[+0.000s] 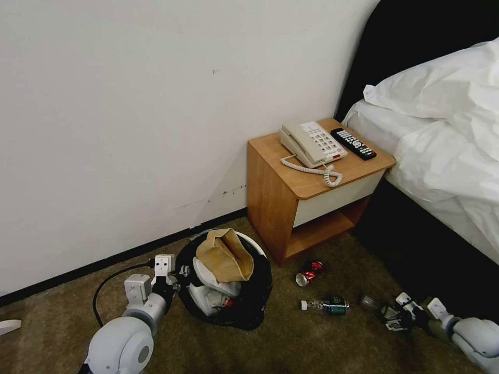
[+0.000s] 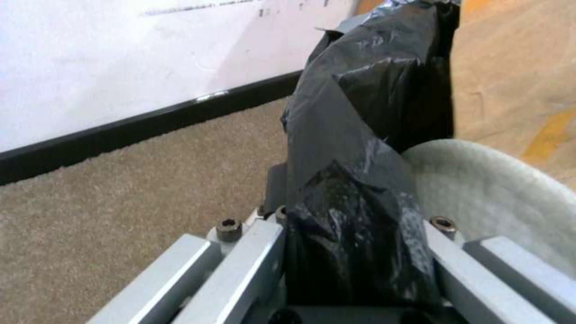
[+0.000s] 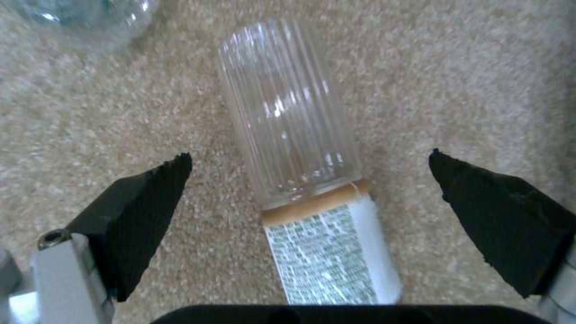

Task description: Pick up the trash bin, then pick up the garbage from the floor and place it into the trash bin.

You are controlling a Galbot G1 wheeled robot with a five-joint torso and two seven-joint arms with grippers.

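Left end effector holds the bin; right end effector open over a bottle.

Left of the nightstand (image 1: 306, 192), the left end effector (image 1: 174, 283) is clamped on the trash bin (image 1: 228, 285) rim, with a brown paper bag (image 1: 226, 254) inside. Beside the nightstand's foot lie a red can (image 1: 310, 272) and a green-labelled bottle (image 1: 327, 305). Further right, the right end effector (image 3: 309, 180) is spread wide around a clear bottle (image 3: 294, 135) on the floor.

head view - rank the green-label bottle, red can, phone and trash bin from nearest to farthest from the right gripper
Measured from the right gripper, low on the carpet at right:
1. Green-label bottle, lying on the carpet just to its left.
2. Red can, on the carpet by the nightstand's foot.
3. Trash bin, farther left, held by the left gripper.
4. Phone, up on the nightstand.
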